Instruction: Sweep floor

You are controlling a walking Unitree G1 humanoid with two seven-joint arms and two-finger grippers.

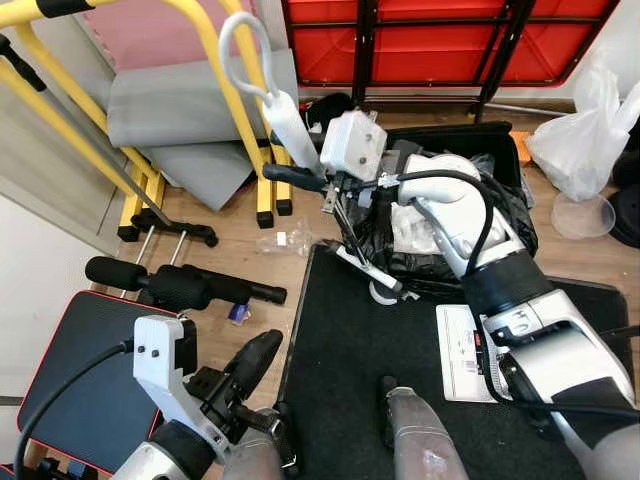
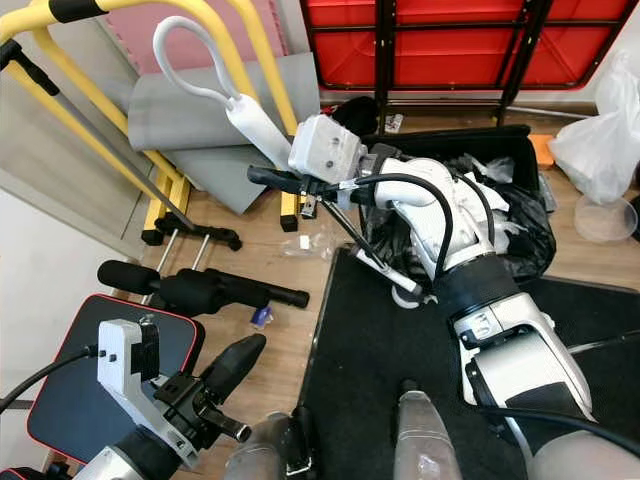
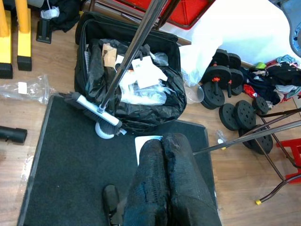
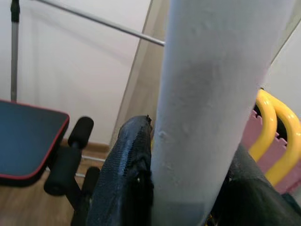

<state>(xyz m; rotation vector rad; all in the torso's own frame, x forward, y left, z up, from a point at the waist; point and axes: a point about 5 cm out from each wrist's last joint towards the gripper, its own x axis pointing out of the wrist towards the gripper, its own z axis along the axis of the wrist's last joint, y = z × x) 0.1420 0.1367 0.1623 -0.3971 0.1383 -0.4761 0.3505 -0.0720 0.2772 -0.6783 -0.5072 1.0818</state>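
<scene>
Even bright indoor light, soft shadows; the white plastic bag glares, the near broom handle is blurred.

No writing can be read. A white sheet on the black mat bears print and a small red mark, too small to make out. The white papers in the black bag and the label on the clear wrapper are likewise illegible.
</scene>
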